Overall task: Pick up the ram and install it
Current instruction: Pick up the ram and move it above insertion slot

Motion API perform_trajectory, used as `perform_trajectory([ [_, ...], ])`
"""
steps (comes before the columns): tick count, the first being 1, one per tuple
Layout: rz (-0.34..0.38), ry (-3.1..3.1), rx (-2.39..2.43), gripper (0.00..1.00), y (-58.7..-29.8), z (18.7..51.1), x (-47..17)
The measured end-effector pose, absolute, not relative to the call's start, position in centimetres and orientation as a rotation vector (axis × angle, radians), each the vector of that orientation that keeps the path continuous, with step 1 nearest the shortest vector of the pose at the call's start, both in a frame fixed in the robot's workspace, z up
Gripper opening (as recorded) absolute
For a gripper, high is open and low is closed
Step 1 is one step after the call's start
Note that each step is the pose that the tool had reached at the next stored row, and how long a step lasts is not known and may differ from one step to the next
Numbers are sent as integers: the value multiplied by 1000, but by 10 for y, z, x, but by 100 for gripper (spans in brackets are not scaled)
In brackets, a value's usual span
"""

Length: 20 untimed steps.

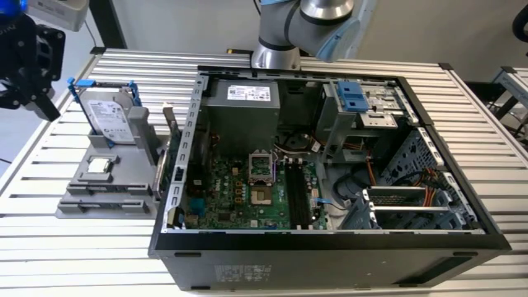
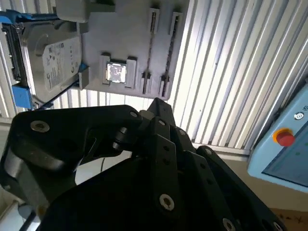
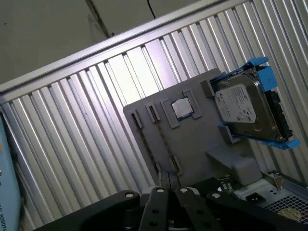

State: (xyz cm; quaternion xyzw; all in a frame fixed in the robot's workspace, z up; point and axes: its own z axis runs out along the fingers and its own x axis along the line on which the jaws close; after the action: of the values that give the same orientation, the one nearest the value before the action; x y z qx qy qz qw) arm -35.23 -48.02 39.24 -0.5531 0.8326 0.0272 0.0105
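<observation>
My claw (image 1: 33, 93) hangs high over the desk's edge on the exterior view's left, above the grey holder (image 1: 76, 185); I cannot tell whether it is apart or together. The hard drive (image 1: 106, 114) and processor (image 1: 99, 164) sit in that holder, with the open computer case (image 1: 330, 253) just beside it. The ram (image 2: 169, 50) reads as a thin dark strip edge-on in a holder slot near the processor, its chips hard to make out.

I can read no words or numbers. White labels sit on the hard drive (image 1: 106, 114), the power supply (image 1: 248, 93) and the case's outer wall (image 1: 243, 272), none legible. In the second wrist view, a small round mark (image 2: 299, 116) stands on a blue panel (image 2: 281, 161) near a red button (image 2: 284, 138).
</observation>
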Motion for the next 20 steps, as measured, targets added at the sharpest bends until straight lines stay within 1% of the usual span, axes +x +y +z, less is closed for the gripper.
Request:
perform_trajectory([
  [20, 89, 2257, -2167, 0, -480, 392, -352],
])
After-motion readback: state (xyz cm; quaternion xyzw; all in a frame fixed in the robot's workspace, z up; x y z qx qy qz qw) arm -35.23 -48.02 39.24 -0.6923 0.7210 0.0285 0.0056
